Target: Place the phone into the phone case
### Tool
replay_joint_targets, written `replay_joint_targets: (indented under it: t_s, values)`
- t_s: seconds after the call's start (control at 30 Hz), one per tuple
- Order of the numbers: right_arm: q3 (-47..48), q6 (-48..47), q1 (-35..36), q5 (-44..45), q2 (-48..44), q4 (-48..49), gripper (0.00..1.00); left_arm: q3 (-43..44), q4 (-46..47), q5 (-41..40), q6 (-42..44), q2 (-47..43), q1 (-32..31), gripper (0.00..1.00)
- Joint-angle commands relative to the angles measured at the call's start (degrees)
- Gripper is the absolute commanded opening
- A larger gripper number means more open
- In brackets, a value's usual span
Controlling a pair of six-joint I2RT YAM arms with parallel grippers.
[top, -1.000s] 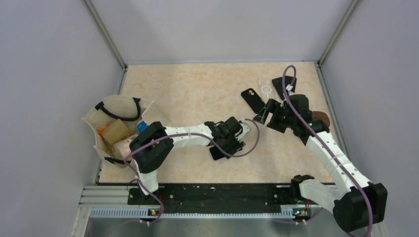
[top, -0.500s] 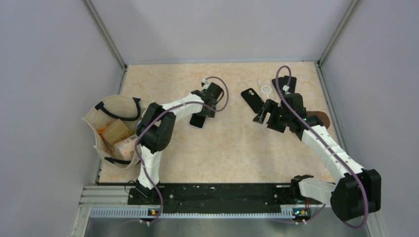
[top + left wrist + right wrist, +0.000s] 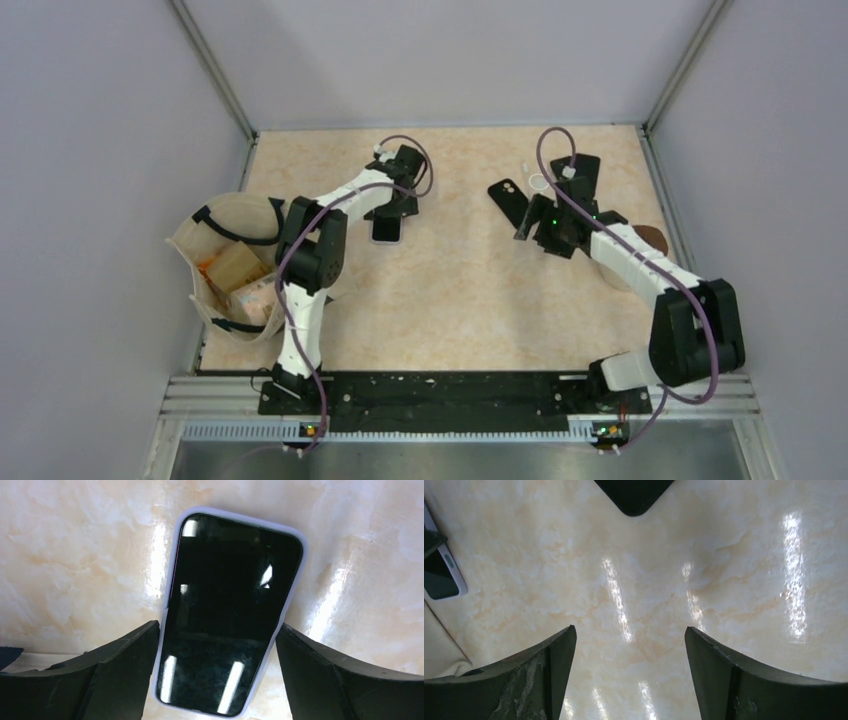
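Note:
The phone (image 3: 230, 605), dark screen up with a pale lavender rim, lies on the marble tabletop. In the top view the phone (image 3: 387, 229) is left of centre. My left gripper (image 3: 217, 626) flanks its near end, both fingers just clear of its long edges; in the top view this gripper (image 3: 392, 208) is just beyond the phone. The black phone case (image 3: 512, 203) lies at the far right-centre, and its corner (image 3: 634, 494) shows in the right wrist view. My right gripper (image 3: 629, 630) is open and empty just near of the case; in the top view it (image 3: 527, 228) is beside the case.
A cream bag (image 3: 235, 260) with black handles and boxes inside stands at the left edge. A second black flat item (image 3: 580, 168) and a small white ring (image 3: 539, 182) lie at the far right. A brown round object (image 3: 650, 240) sits by the right wall.
My left arm has swung the phone from the near middle of the table to the far left-centre. My right gripper has come down closer to the table.

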Motion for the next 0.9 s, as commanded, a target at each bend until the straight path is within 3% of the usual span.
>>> replay_joint_targets:
  t_s: [0.0,0.3,0.37,0.53,0.87]
  values:
    - [7.2,-1.3,-1.0,5.1,4.7,2.7,0.79,-2.6,2.7,2.6,-0.4,-4.0,0.2,0.93]
    - [16.4,-4.9,-4.7,7.7,18.2,2.4,0.79,-3.5,3.8,4.3,2.6,-10.3,1.0,0.99]
    - [18.5,-5.6,-5.9,7.9,21.8,2.4,0.75,-4.4,3.8,5.9,2.0,-12.6,0.8,0.99]
    - [25.6,-7.5,-6.7,7.4,30.8,2.2,0.56,-10.2,6.2,12.5,1.4,-20.6,-0.9,0.88]
    - [34.0,-12.6,-6.6,11.1,38.8,-2.0,0.46,-20.1,8.1,17.3,1.8,-31.5,-2.3,0.82]
